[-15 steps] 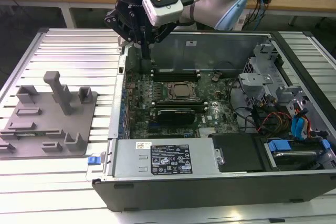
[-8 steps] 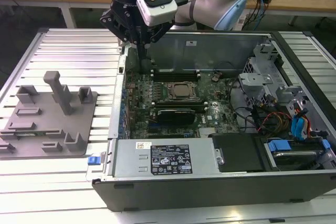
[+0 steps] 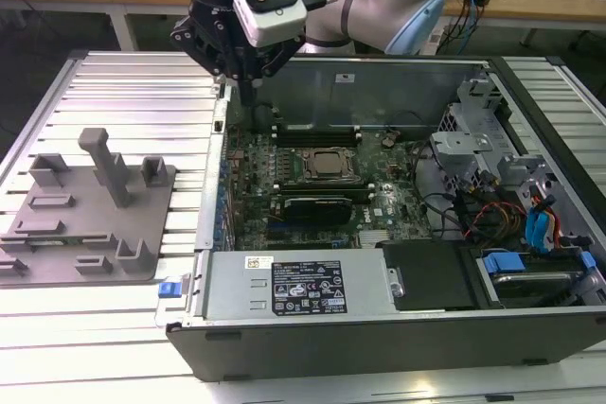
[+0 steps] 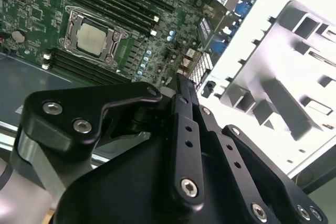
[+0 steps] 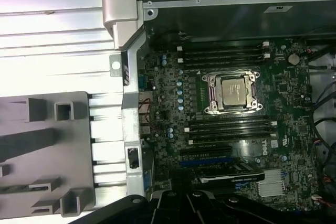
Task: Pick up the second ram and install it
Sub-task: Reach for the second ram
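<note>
Gripper (image 3: 248,90), matte black, jaws pinched narrow, hangs over the steel case's (image 3: 379,78) far corner, exterior view's left. Thin grey-green strip in the grey holder plate is, I believe, the second ram (image 3: 317,136).

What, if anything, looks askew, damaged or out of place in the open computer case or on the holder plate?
Nothing stands out. The CPU socket sits square between the memory slots on the motherboard, and the grey holder plate lies flat beside the case. The gripper hangs above the motherboard's edge.
</note>
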### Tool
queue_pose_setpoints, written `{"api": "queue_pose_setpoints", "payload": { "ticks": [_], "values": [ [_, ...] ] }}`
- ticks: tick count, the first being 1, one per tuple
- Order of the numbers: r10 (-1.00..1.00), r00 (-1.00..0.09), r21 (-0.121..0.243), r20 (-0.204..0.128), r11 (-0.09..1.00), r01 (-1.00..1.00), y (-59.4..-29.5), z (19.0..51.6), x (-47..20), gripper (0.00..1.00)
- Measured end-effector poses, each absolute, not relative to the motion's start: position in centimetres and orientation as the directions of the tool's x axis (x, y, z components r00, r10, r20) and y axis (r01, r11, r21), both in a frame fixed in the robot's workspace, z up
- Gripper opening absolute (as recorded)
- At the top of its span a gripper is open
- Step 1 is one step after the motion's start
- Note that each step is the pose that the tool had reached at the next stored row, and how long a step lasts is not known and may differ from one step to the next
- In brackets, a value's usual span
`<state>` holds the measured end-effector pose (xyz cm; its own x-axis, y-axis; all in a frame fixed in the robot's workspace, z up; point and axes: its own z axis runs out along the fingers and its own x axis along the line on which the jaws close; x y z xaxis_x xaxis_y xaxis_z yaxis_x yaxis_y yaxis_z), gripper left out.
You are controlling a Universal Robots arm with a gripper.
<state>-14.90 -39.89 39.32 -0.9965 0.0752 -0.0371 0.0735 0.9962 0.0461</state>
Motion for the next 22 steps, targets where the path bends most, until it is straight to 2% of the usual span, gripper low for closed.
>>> {"api": "queue_pose_setpoints", "payload": {
  "ticks": [22],
  "values": [
    [0.075, -0.996, 0.046, -0.037, 0.996, 0.074, -39.9, 39.3, -20.4, 0.08]
  ]
}}
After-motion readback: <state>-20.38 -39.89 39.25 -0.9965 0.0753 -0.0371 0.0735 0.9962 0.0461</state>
